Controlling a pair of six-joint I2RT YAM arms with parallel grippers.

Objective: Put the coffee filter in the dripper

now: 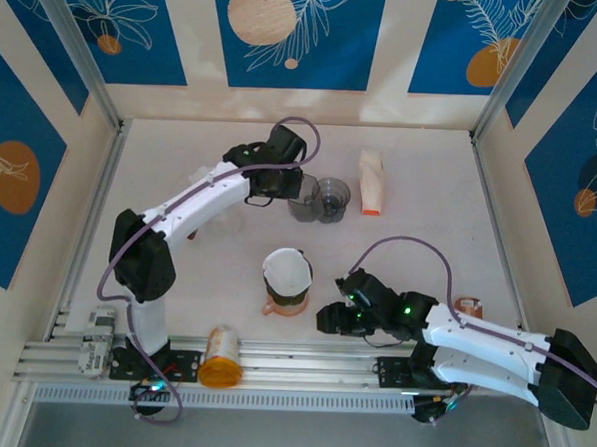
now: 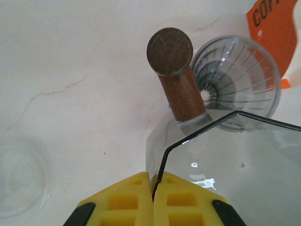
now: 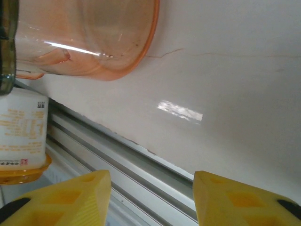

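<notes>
A white coffee filter stands inside a dark green dripper on an orange glass cup at the table's middle; the right wrist view has the orange cup at top left. My right gripper sits just right of that dripper, low over the table's front edge, open with nothing between its fingers. At the back, my left gripper is shut on the dark rim of a clear glass jug with a wooden handle.
A clear ribbed dripper stands right beside the jug, with an orange-and-white packet beyond it. A yellow-lidded jar lies on the front rail. A clear round glass piece sits left of the jug.
</notes>
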